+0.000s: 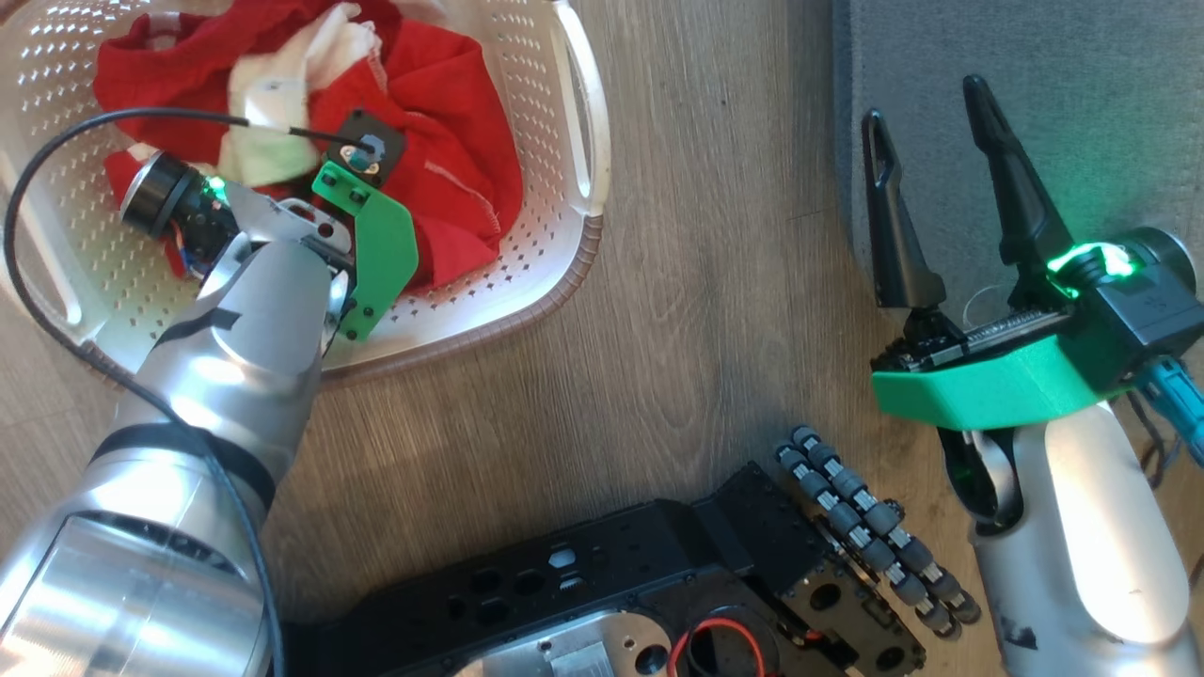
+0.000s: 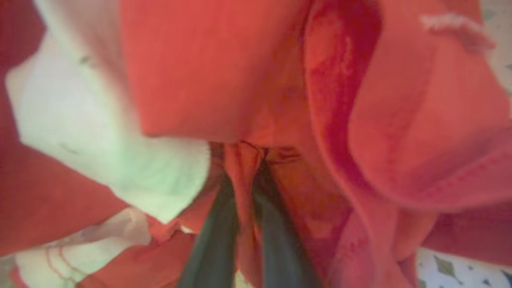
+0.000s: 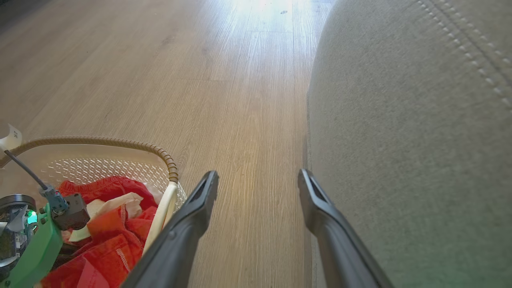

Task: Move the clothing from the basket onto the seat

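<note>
The left gripper (image 2: 245,176) is down inside the basket (image 1: 541,306), its two dark fingers (image 2: 216,240) drawn almost together with a fold of the clothing (image 2: 208,68) pinched between them, red cloth pressing in on both sides. In the head view its fingers are hidden under the green wrist bracket (image 1: 376,244), which sits over the heap. The right gripper (image 1: 926,108) is spread wide and holds nothing; it hovers above the wooden floor (image 1: 715,282) at the edge of the seat (image 1: 1053,85), fingers pointing up the head view and leaning slightly left, the right-hand finger just beside the grey upholstery in the right wrist view. The clothing (image 1: 461,150) lies in the basket as a crumpled red mound with white panels showing near its middle; bunched as it is, no long axis or facing can be told. The basket stands on the floor well apart from the seat, one side handle (image 1: 578,103) turned towards it. A pale double stitched seam (image 3: 460,40) runs along the seat. A small white tag (image 3: 10,136) at the basket's rim bears a mark too small to read.
</note>
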